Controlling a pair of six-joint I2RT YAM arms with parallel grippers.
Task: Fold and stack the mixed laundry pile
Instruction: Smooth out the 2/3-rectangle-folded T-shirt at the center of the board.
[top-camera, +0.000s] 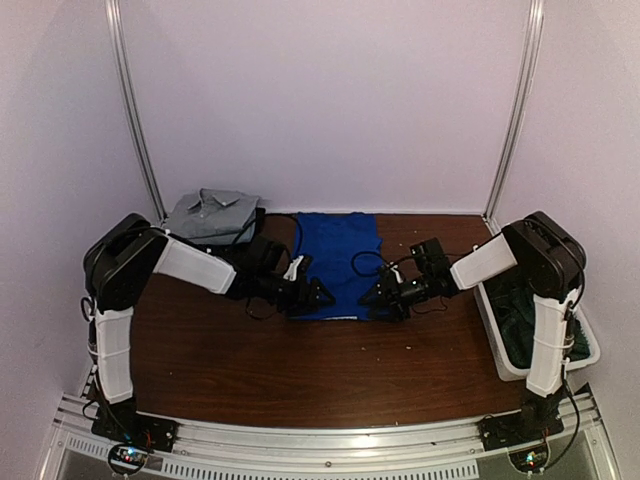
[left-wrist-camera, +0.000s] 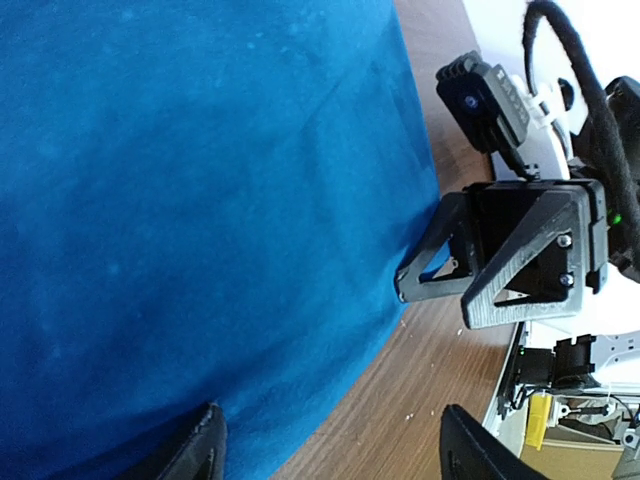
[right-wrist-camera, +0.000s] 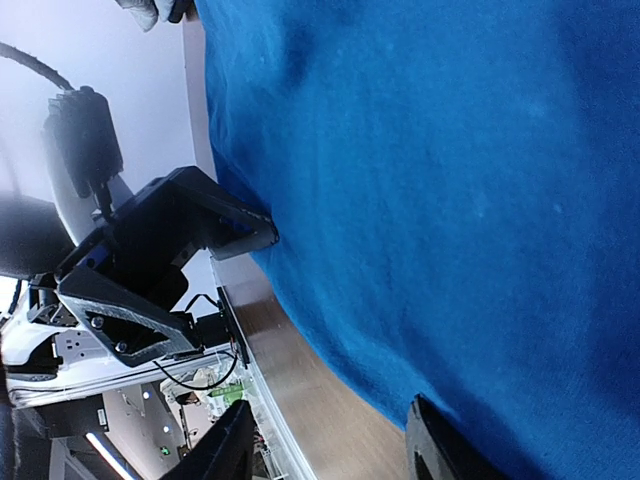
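A royal-blue cloth (top-camera: 336, 262) lies spread flat in the middle of the brown table; it fills much of both wrist views (left-wrist-camera: 190, 200) (right-wrist-camera: 450, 180). A light grey shirt (top-camera: 212, 214) sits folded at the back left. A dark green piece (top-camera: 525, 318) lies in the white bin. My left gripper (top-camera: 321, 298) (left-wrist-camera: 335, 430) is open at the cloth's near left edge, one finger on the cloth and one over bare wood. Facing it at the near right edge, my right gripper (top-camera: 373, 298) (right-wrist-camera: 330, 420) is open too, and the cloth's edge runs between its fingers.
The white bin (top-camera: 590, 352) stands at the right edge beside the right arm. Black cables loop from the grippers over the cloth's sides. Bare wood (top-camera: 330, 370) stretches from the cloth to the front rail. The two grippers are close together, tips pointed at each other.
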